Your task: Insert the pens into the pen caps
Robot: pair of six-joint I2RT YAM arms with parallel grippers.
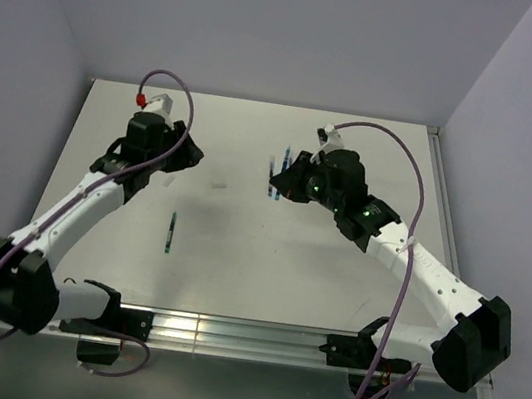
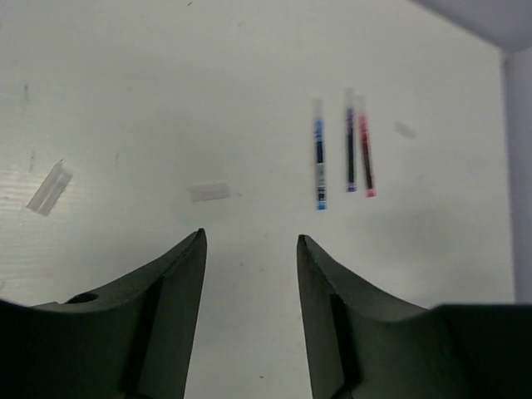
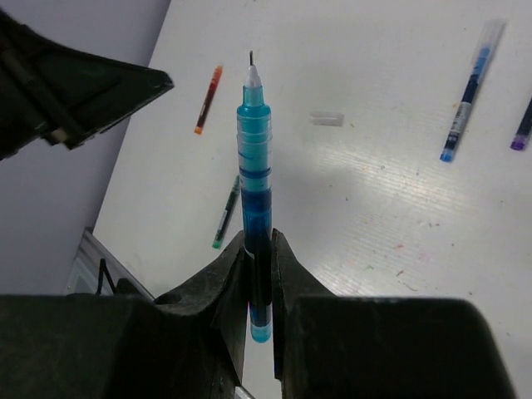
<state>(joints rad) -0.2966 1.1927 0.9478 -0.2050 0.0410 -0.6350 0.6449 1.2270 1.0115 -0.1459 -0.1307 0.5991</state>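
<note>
**Operator:** Where do my arms stand?

**Spotter:** Read your overhead view as a clock face centred on the white table, with 12 at the far edge. Your left arm reaches from 7 o'clock up to 10. Your right arm comes in from 5 o'clock to about 1.

**Operator:** And the jaws?

**Spotter:** Your left gripper is released. Its fingers stand apart over bare table with nothing between them. Your right gripper is clenched on the light blue pen. It grips low on the barrel and holds the pen above the surface. In that wrist view the tip points to 12 o'clock.

**Operator:** The other pens?

**Spotter:** The green pen lies alone at 8 o'clock, well apart from both grippers. Three more lie side by side between 12 and 1, just beside your right gripper. Your left wrist view shows them as the blue pen, the purple pen and the red pen. The last two nearly touch. In your right wrist view an orange pen lies at 11 o'clock from the held barrel.

**Operator:** Caps?

**Spotter:** In your left wrist view, one pen cap lies flat at 9 o'clock from the blue pen. It is near the open jaws, at their 11 o'clock. A second pen cap lies tilted farther out at 9 o'clock.
</note>
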